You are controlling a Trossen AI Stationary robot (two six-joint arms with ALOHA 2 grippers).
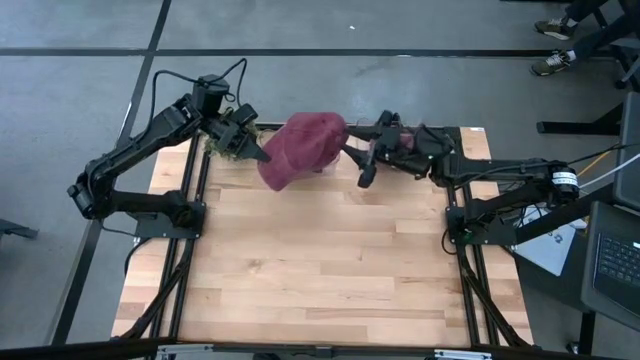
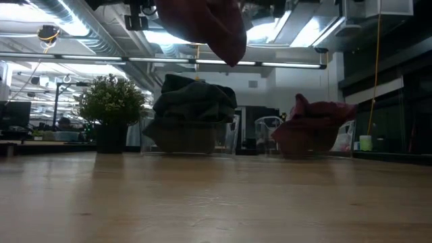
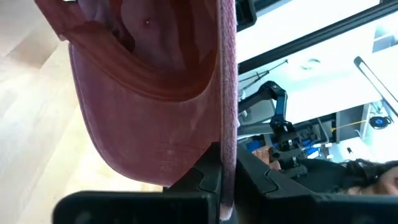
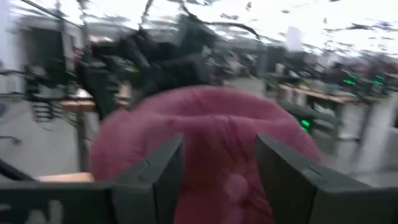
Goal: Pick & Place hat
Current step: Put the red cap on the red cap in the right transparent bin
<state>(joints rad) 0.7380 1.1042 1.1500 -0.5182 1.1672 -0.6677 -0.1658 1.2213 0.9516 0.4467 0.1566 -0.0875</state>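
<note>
One desk [image 1: 320, 270], two arms, one red hat [image 1: 298, 148] held in the air above the desk's far edge, between the two tools. Low view alone shows three things standing at the far edge: a potted plant [image 2: 111, 111], a clear bin with a dark hat [image 2: 192, 115], a clear bin with a red hat [image 2: 314, 125]; the held hat hangs in at that picture's top. Left wrist view alone shows the grip: left tool [image 3: 227, 174] closed on the hat's brim edge. Right tool [image 4: 217, 168] stands about half open, fingers either side of the hat's crown; contact cannot be told.
</note>
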